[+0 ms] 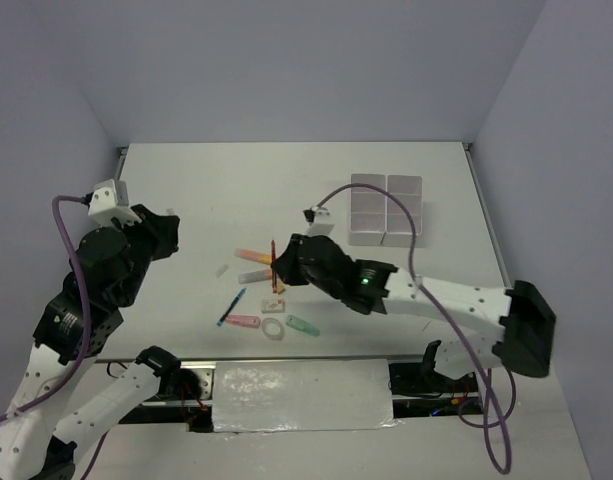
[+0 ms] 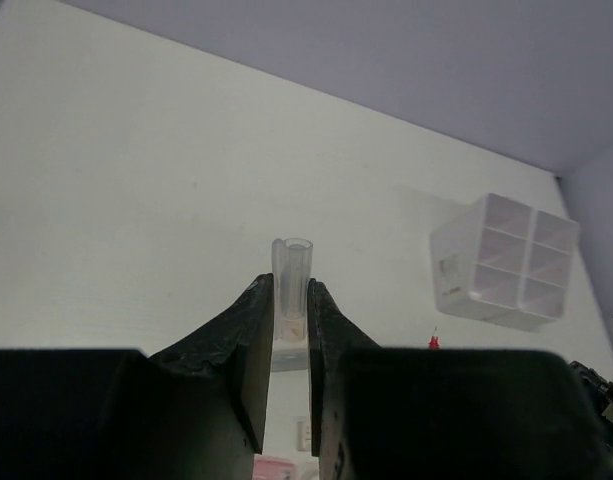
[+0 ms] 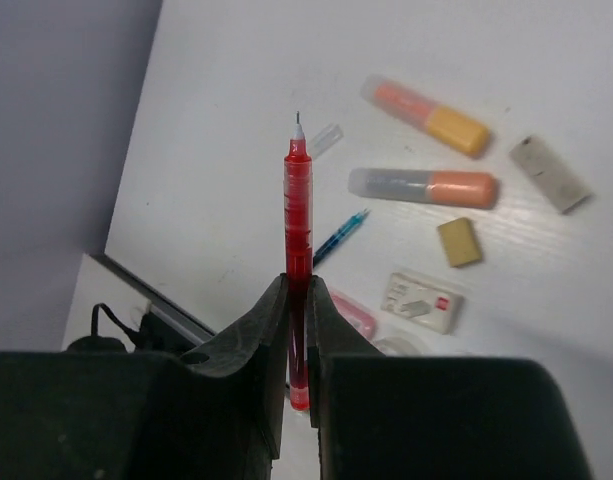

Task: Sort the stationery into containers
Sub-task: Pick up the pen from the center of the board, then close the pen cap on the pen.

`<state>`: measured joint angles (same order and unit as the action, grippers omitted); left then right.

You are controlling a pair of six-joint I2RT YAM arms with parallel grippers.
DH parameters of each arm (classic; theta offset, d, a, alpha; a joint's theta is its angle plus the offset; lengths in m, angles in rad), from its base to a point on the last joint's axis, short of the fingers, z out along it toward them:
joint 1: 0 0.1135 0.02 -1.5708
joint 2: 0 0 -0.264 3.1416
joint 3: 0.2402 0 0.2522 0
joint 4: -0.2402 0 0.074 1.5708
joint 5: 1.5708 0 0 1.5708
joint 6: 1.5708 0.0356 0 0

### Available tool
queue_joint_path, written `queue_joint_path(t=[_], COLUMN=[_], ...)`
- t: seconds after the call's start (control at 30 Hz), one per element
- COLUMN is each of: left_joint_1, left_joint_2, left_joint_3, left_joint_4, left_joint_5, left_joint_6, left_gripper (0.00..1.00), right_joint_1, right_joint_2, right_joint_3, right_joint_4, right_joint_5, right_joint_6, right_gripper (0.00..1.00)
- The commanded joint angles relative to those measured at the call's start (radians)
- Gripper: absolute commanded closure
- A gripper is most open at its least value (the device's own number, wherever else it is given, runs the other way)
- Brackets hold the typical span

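Red pen (image 3: 298, 250) pinched by right fingers (image 3: 256, 350); left fingers (image 2: 248, 340) pinch clear cap (image 2: 292, 270); two highlighters (image 3: 426, 116) (image 3: 423, 187).

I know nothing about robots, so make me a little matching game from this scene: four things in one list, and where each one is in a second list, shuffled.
Things:
1. red pen
2. clear cap
3. blue pen
4. white compartment block

Places:
A. lying flat and loose on the table
B. pinched in the left claw
C. standing towards the table's far right, apart from the loose items
D. pinched in the right claw

Pairs: 1-D, 2-B, 3-A, 4-C
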<state>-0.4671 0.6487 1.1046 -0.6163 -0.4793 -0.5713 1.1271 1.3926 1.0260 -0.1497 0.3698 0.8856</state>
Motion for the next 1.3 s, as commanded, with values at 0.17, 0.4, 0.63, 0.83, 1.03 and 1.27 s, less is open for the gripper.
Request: queue_joint_path(t=[0.17, 0.4, 0.63, 0.83, 1.03, 1.27], left_joint_1=[0.004, 0.002, -0.001, -0.008, -0.010, -0.011], left_joint_2=[0.038, 0.060, 0.066, 0.040, 0.023, 0.031], left_joint_3=[-0.129, -0.363, -0.462, -0.456, -0.471, -0.476], left_joint_4=[0.495, 1.022, 1.314, 1.298, 1.296, 1.291], left_joint_5=[0.488, 0.746, 0.840, 0.840, 0.831, 0.826], left_joint_6=[-0.113, -0.284, -0.378, -0.351, -0.354, -0.389], left_gripper=[1.00, 1.00, 1.00, 1.00, 1.00, 1.00], right_joint_1=[-0.087, -0.116, -0.116, -0.113, -0.113, -0.113], right_joint_2=[-0.401, -0.560, -0.529, -0.469, -0.423, -0.391], right_joint_3=[-0.294, -0.414, -0.442, -0.437, -0.385, -0.330], right_joint_4=[0.277, 0.409, 0.579, 0.699, 0.713, 0.707], right_joint_5=[-0.328, -0.517, -0.631, -0.683, -0.677, -0.649], right_joint_6=[-0.439, -0.436, -0.398, -0.358, -0.375, -0.424], right_gripper=[1.00, 1.00, 1.00, 1.00, 1.00, 1.00])
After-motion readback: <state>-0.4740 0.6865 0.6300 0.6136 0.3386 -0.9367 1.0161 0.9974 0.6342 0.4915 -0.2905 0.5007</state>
